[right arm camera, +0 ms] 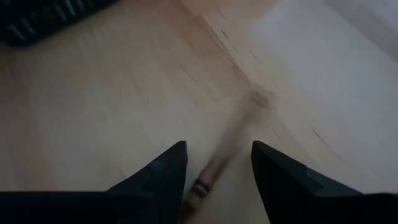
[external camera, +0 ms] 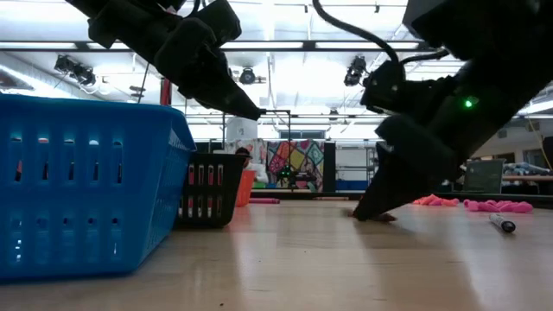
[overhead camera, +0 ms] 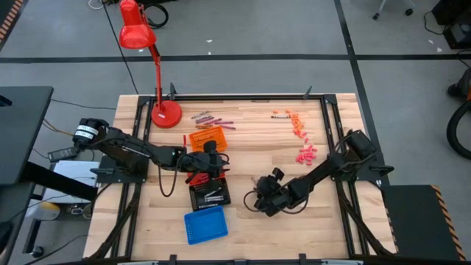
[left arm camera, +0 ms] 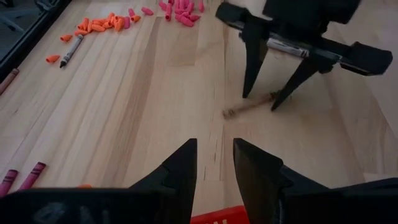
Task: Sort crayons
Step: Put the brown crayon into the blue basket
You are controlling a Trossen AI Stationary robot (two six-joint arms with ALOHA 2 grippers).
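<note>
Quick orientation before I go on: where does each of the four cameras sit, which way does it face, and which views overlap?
High view: overhead, straight down; both arms, trays.
Low view: table height, level across; blue tray, both arms overhead.
Left wrist view: past the open left gripper toward the right gripper.
Right wrist view: down at the table; own open fingers.
Shared: both wrist views show the tan crayon between the right fingers.

The right gripper (left arm camera: 262, 101) points steeply down at the table's middle, fingertips at the surface, fingers spread — its arm reaches in from the right edge. The left gripper (left arm camera: 215, 163) hovers above the table, fingers parted — arm stretched from the left.
</note>
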